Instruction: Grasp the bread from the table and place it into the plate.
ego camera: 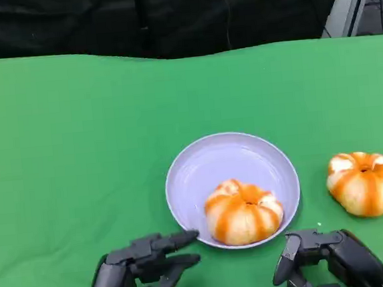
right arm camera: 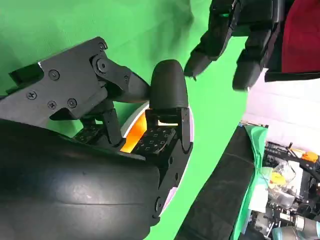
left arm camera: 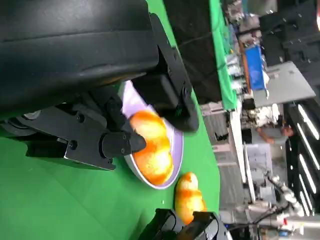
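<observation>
You are looking down at a green table (ego camera: 57, 142) where a pale lavender plate (ego camera: 206, 162) is sitting near your front edge. One orange-striped bread roll (ego camera: 243, 211) is lying inside the plate, on the side nearest you. A second bread roll (ego camera: 365, 182) is resting on the cloth to the right of the plate, well apart from its rim. Your left hand (ego camera: 139, 272) is hovering low just beside the plate's near-left edge, its fingers (ego camera: 176, 241) spread apart and holding nothing, the fingertips reaching toward the rim. Your right hand (ego camera: 332, 259) is sitting at the lower right, in front of the gap between the plate and the loose roll, also gripping nothing, with its fingers closed. In the left wrist view the plated roll (left arm camera: 152, 145) is showing just past the fingers, with the loose roll (left arm camera: 189, 197) beyond the plate's rim (left arm camera: 179, 145)
</observation>
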Action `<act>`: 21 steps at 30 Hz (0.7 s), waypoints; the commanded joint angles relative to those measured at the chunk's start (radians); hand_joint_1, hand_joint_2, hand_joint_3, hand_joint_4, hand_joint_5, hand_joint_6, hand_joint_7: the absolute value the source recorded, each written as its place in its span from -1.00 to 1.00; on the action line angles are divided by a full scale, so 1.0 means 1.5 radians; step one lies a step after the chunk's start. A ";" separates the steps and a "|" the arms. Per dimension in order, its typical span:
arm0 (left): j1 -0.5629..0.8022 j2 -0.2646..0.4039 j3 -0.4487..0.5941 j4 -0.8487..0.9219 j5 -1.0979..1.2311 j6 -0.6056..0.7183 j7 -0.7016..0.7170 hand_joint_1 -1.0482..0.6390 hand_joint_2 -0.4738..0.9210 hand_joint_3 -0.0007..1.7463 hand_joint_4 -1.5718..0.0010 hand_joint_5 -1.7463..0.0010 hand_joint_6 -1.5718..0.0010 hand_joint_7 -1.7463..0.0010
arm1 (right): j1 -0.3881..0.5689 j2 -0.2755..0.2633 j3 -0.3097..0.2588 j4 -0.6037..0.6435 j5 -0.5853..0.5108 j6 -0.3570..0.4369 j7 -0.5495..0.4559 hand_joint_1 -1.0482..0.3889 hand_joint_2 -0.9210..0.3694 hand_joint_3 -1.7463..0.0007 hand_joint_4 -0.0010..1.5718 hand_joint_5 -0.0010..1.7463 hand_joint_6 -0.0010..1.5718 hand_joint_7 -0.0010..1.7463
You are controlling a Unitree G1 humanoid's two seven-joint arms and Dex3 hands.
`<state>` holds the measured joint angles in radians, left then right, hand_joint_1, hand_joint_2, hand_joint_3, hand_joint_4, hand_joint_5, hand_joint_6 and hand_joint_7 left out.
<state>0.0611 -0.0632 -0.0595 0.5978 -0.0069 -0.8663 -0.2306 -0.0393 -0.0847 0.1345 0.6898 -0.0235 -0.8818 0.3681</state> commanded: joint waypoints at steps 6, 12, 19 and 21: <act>-0.011 0.009 -0.007 0.022 -0.007 -0.026 -0.008 0.21 0.46 0.28 -0.18 -0.65 -0.32 -0.25 | 0.004 -0.013 -0.004 -0.007 0.007 -0.001 0.007 0.26 -0.55 -0.07 0.02 0.69 0.07 0.32; -0.017 0.010 -0.011 0.020 0.002 -0.029 -0.003 0.21 0.41 0.35 -0.16 -0.75 -0.27 -0.40 | 0.011 -0.015 -0.005 -0.020 0.013 0.004 0.013 0.29 -0.55 -0.07 0.03 0.68 0.08 0.31; -0.019 0.009 -0.015 0.019 0.007 -0.026 0.001 0.21 0.41 0.37 -0.15 -0.76 -0.25 -0.44 | 0.013 -0.019 -0.007 -0.024 0.014 0.003 0.018 0.28 -0.55 -0.07 0.03 0.68 0.08 0.31; -0.018 0.010 -0.015 0.017 0.007 -0.025 0.002 0.20 0.41 0.38 -0.15 -0.76 -0.24 -0.45 | 0.013 -0.020 -0.007 -0.025 0.014 0.004 0.017 0.28 -0.54 -0.07 0.03 0.68 0.08 0.31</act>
<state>0.0369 -0.0614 -0.0843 0.6300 0.0023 -0.8941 -0.2362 -0.0288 -0.0967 0.1312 0.6598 -0.0165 -0.8789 0.3913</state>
